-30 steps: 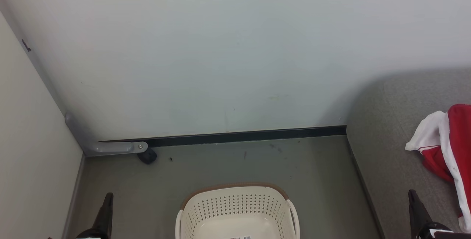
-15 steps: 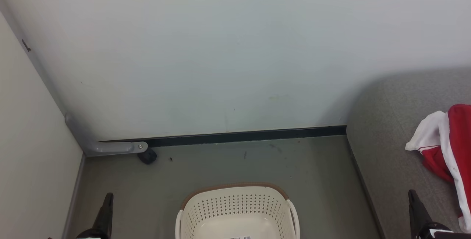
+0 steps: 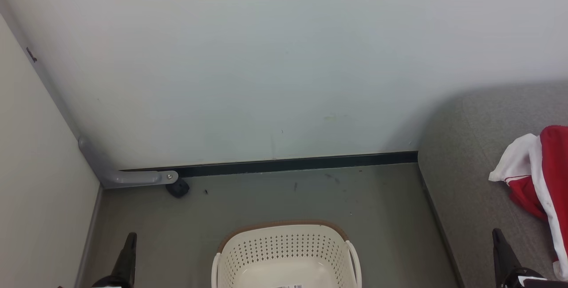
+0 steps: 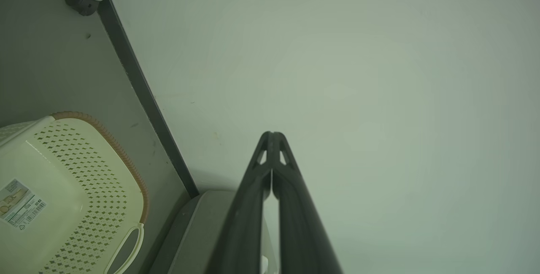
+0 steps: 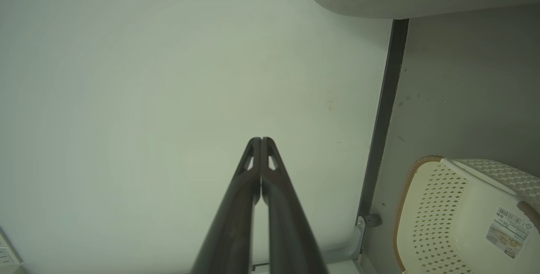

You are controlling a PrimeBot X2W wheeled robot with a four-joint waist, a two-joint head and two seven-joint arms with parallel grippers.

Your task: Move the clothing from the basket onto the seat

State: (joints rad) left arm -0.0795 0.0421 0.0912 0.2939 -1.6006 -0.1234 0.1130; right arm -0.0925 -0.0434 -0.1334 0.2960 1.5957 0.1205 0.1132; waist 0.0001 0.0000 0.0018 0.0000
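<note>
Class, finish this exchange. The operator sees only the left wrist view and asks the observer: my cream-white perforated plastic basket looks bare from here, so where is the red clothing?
Observer: The bright red fabric clothing with white trim lies on the large grey woven-fabric sofa seat, at the head view's right edge.
Operator: Is the right end effector gripping any of it?
Observer: No. In the right wrist view the right end effector is shut, its two dark fingers pressed together with nothing between them, pointing at the pale wall.
</note>
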